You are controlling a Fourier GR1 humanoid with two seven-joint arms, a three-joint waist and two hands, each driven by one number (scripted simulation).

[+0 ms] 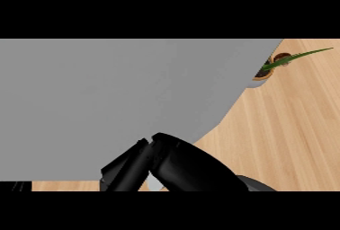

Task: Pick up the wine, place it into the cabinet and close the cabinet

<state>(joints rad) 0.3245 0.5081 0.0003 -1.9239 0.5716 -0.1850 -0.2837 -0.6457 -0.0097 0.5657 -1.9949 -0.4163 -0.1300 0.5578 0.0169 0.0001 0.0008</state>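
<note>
A large grey cabinet panel [113, 103] fills most of the head view and hides whatever lies behind it. No wine bottle shows anywhere. My right hand [179, 164] comes up from the lower edge at the middle. Its fingers [136, 157] lie bent back down against the panel's lower right edge. At the lower left corner, just under the panel, only a dark sliver of my left hand [15, 186] shows.
The light wooden counter [292, 130] shows to the right of the panel and in a thin strip below it. A potted plant [275, 63] with a long green leaf stands at the upper right, partly behind the panel's corner.
</note>
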